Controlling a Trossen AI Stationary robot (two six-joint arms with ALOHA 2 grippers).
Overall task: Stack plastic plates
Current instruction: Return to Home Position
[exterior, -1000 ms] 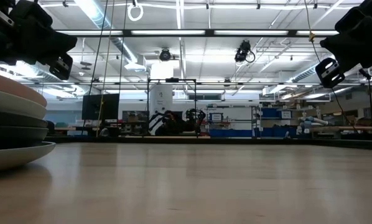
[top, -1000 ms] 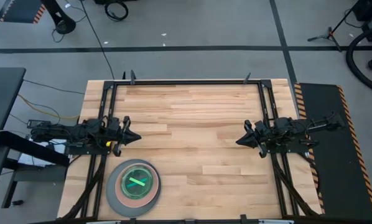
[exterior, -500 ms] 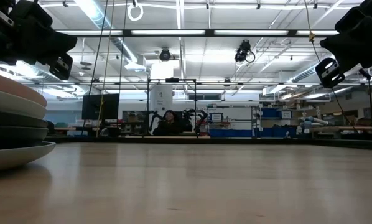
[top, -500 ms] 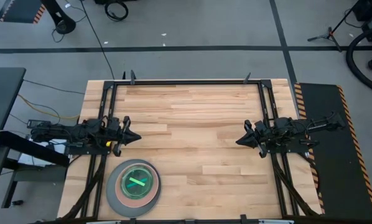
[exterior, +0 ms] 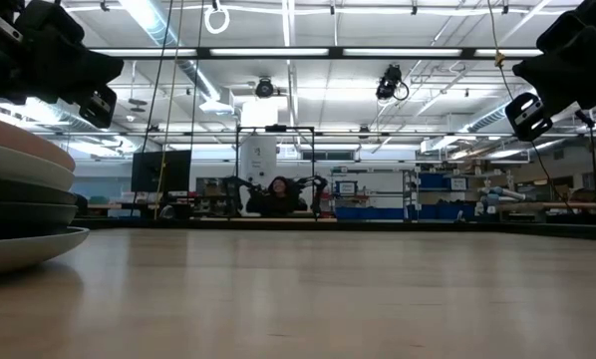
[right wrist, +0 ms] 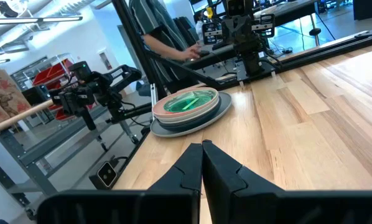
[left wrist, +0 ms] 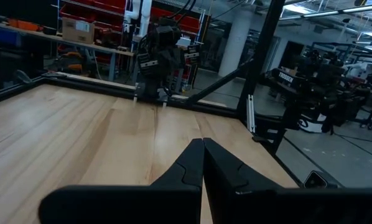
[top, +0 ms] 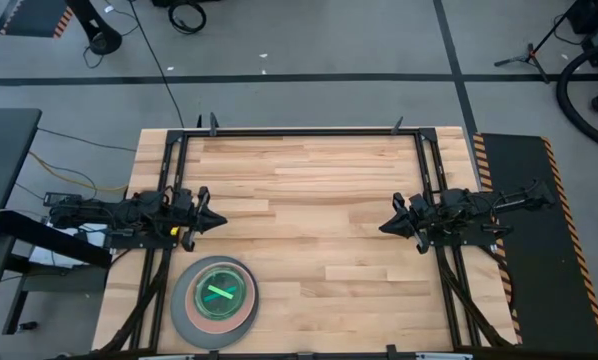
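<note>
So the plastic plates (top: pixel 215 298) are all gathered into one stack at the lower-left corner of the tabletop (top: pixel 309 190) as seen from the high view. The big grey plate (top: pixel 179 315) is at the bottom and a lime green streak is seen on top. Nothing loose is spotted anywhere else, so the stacking is judged done, with both arms already back at rest.

The left pincer (top: pixel 211 222) is clenched on nothing, held over the tabletop's left side and pointed inward. The stack lies near it, off toward the near edge. The right pincer (top: pixel 387 226) is likewise closed up empty, pointed back from the right side and well apart from the stack. So the left pincer is clearly the nearer one. No long axis to be fussed over here: the plates are round and the pile is stood upright.

View differences: in the low view the rims are seen in profile at the left edge, layered and level, which can't be read from above. The concentric rings are best given by the high view. The stack is missed completely in the left wrist view. In the right wrist view it's caught, along with a person (right wrist: pixel 158 28) in a striped top beyond the table.
</note>
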